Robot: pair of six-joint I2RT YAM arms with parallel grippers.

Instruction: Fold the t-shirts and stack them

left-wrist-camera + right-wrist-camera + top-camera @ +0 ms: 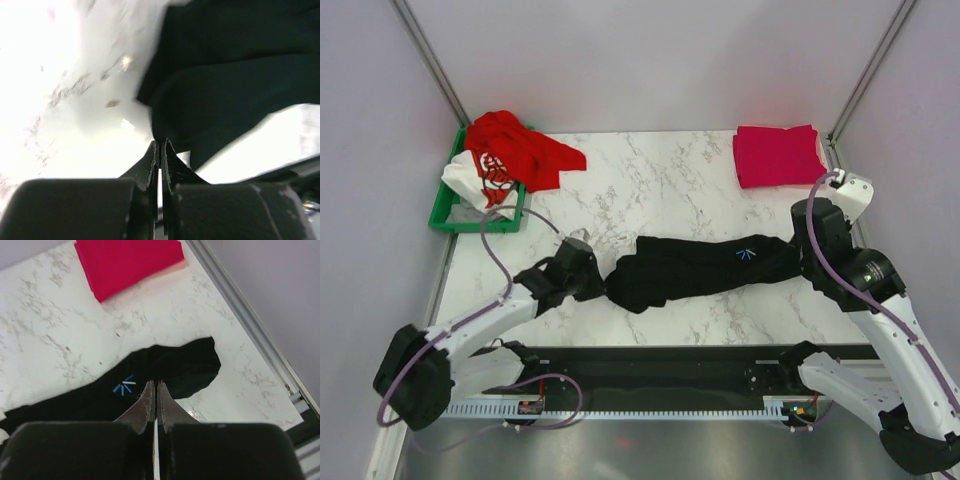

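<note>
The black t-shirt (700, 265) lies stretched in a long bunched strip across the middle of the marble table (650, 185). My left gripper (598, 282) is at its left end. In the left wrist view the jaws (159, 145) are shut with the black cloth (235, 85) running into the tips. My right gripper (807, 245) is at the shirt's right end. Its jaws (154, 384) are shut, raised over the shirt (175, 365), with no cloth seen between them. The folded crimson-pink t-shirt (778, 155) lies at the back right. The red t-shirt (515, 150) and the white printed t-shirt (480, 180) are heaped in the bin.
The green plastic bin (448, 212) stands at the back left corner. Metal frame posts rise at both back corners. A black rail (650, 365) runs along the table's near edge between the arm bases. The crimson-pink shirt also shows in the right wrist view (127, 262).
</note>
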